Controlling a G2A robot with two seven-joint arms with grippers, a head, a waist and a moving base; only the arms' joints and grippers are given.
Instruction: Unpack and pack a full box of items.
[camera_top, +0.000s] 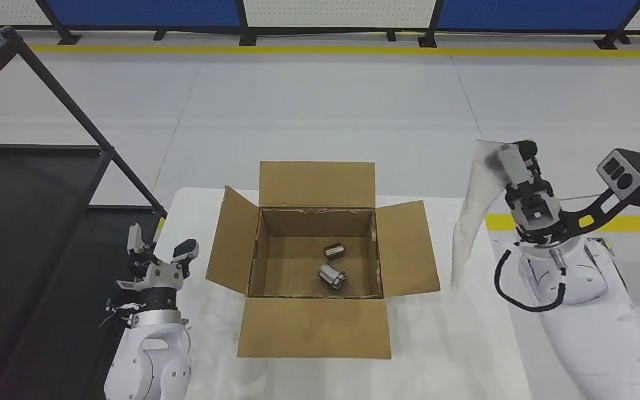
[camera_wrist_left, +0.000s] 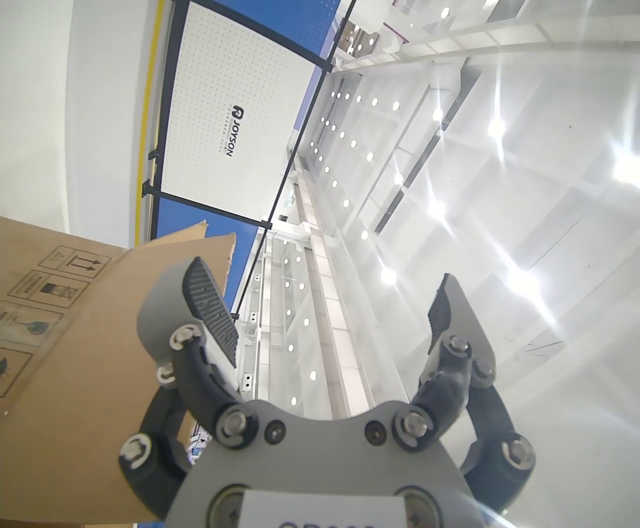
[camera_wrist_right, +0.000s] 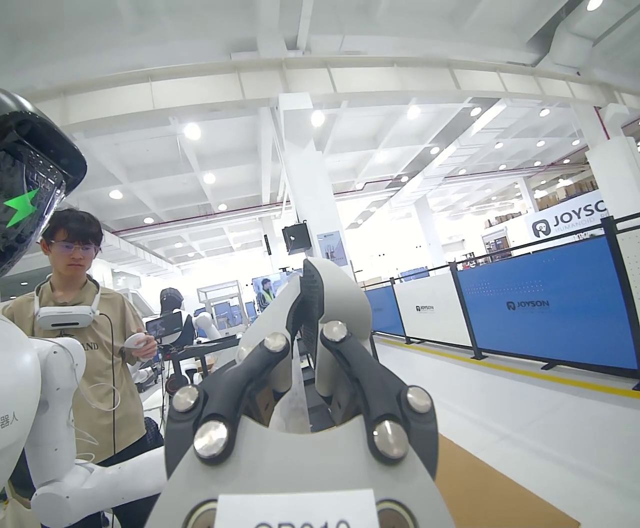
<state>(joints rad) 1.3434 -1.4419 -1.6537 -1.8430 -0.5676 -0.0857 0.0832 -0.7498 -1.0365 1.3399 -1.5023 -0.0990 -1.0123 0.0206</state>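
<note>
One box (camera_top: 315, 185) on white table (camera_top: 440, 340), blue panels (camera_top: 140, 10) beyond, sheet (camera_top: 472, 215) in right gripper (camera_wrist_right: 305, 285)

A black metal frame (camera_top: 70, 110) stands left of the white table (camera_top: 450, 340). Blue barrier panels (camera_top: 140, 12) line a yellow floor stripe (camera_top: 300, 48).

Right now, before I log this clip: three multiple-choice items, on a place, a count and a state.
1. Relative to the box, the left gripper is: A inside B outside, beside it C underneath.
2. Count of metal items in it: A two B none C five.
3. Fingers of the right gripper: A wide open B gripping a metal item C shut on the white sheet.
Answers: 1B, it stands off to the box's side; 2A, both lie on the box floor; 3C, the sheet hangs from them.
</note>
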